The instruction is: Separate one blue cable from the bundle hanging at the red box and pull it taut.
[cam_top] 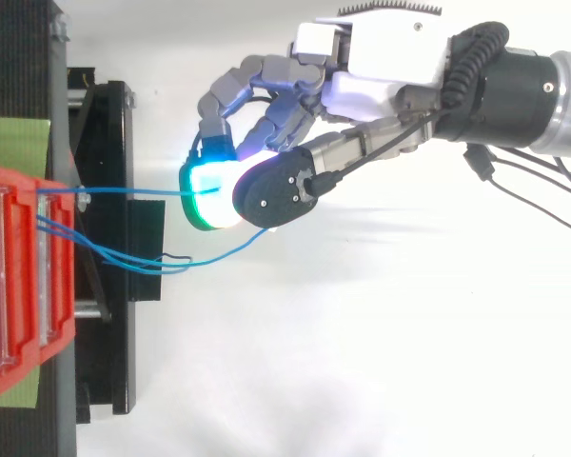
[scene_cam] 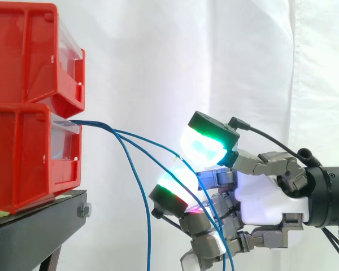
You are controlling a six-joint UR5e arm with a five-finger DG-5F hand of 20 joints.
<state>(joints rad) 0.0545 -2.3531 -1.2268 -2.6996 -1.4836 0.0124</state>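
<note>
Several thin blue cables leave the front of the lower red box at the left. One blue cable runs nearly straight from the box into the hand's glowing green-white fingertips. In the side view it slopes down to between the pads. The hand reaches in from the right with fingers curled, thumb and a finger pinching this cable. The other blue cables sag, hang below the hand and pass beside its lower fingers; from above they droop beside the straight one.
A second red box is stacked on the lower one. Both stand on a black stand whose frame juts toward the hand. A white curtain hangs behind.
</note>
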